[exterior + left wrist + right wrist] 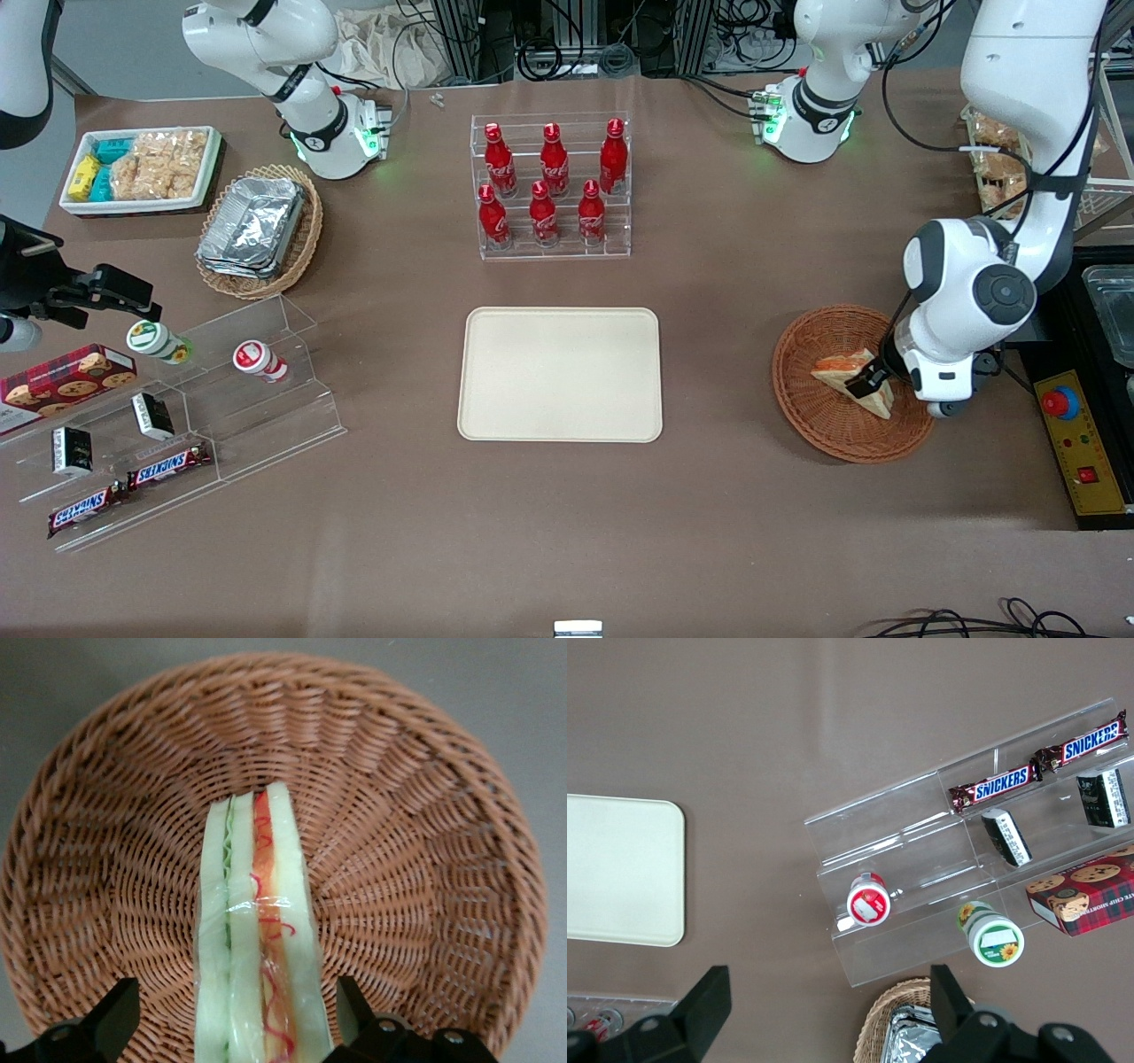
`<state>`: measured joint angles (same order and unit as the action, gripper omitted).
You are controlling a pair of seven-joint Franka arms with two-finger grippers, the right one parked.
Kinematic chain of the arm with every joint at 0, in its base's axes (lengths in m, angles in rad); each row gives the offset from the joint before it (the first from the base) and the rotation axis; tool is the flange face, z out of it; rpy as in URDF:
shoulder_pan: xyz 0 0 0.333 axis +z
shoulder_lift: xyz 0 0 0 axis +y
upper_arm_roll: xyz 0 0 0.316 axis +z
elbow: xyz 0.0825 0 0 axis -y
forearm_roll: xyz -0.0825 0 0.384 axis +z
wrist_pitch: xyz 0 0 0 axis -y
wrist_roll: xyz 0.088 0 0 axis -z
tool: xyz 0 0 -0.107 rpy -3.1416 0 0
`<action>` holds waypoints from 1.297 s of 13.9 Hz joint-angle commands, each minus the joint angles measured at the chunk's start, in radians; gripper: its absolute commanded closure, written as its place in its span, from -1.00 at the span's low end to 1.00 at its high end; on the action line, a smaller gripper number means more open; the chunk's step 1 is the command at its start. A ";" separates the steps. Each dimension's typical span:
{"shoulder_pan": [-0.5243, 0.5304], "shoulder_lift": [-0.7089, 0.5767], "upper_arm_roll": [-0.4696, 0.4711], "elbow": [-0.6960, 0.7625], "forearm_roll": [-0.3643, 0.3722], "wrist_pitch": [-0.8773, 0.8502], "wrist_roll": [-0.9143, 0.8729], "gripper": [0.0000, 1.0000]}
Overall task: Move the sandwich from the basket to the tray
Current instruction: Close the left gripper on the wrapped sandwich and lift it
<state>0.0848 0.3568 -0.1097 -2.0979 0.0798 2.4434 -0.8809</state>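
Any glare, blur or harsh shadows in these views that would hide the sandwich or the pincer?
Front view: even light, soft shadows, the sandwich sharp in the basket. Left wrist view: glare on the sandwich's wrap, weave in focus; the open pincer straddles the sandwich, its fingers dark and a little soft.

The basket (425,859) was rough woven wicker, reddish-brown and matt. Glossy clear film wrapped the sandwich (261,930), its bread soft and pale. The pincer (235,1028), over the basket, had matt black plastic fingers (111,1023). The tray (560,373) looked smooth, matt cream plastic on the matt brown counter (567,532).
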 commanded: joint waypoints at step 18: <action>-0.017 0.021 -0.013 0.470 0.029 -0.702 -0.068 1.00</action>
<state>0.0746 0.3917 -0.1199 -1.6998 0.0965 1.8627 -1.0088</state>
